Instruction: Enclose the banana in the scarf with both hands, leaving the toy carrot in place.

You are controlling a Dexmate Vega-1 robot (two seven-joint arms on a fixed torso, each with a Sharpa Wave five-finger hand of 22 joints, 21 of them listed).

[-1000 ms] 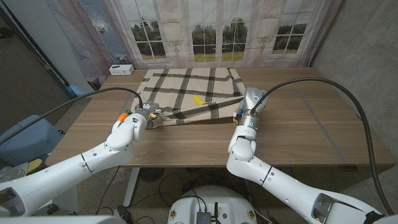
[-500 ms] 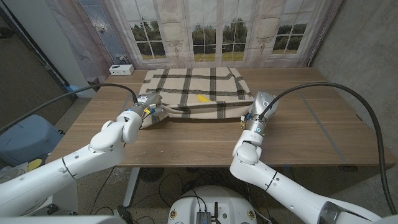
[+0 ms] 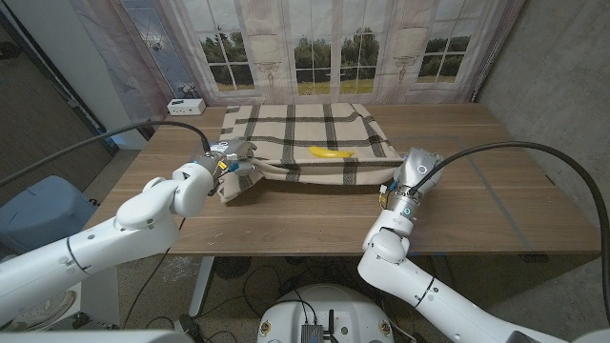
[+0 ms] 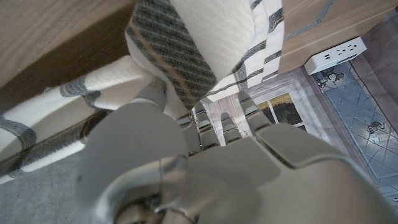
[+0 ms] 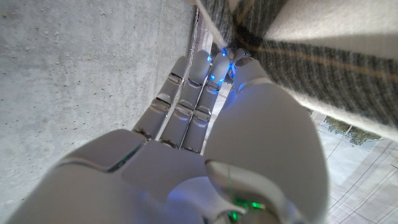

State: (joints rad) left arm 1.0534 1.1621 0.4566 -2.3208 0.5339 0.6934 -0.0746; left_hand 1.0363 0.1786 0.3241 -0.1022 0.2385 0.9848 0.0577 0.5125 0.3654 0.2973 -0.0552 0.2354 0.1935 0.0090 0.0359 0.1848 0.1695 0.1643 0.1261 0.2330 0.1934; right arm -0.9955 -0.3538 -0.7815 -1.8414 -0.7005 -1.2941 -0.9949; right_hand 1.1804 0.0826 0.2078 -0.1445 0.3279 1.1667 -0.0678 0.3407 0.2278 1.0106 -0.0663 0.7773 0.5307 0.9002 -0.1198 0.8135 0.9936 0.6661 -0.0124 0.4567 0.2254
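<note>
while both hands grip the near edge of the scarf (image 3: 305, 133), the item lies as follows: a cream cloth with dark plaid stripes, spread across the far middle of the wooden table (image 3: 477, 210), its near hem lifted into a ridge between the hands.

left hand (image 3: 229, 164): at the scarf's near left corner, fingers closed on a bunched fold of cloth; in the left wrist view the fingers (image 4: 211, 124) curl into the fabric, which drapes over them.

right hand (image 3: 412, 171): at the scarf's near right corner; the right wrist view shows its fingers (image 5: 186, 93) pressed against the striped cloth's edge, thumb over it, pinching the hem.

banana (image 3: 330, 151): yellow, lying on top of the scarf just behind the raised hem, right of centre, uncovered.

white power strip (image 3: 186, 106): at the table's far left corner, apart from the scarf.
</note>
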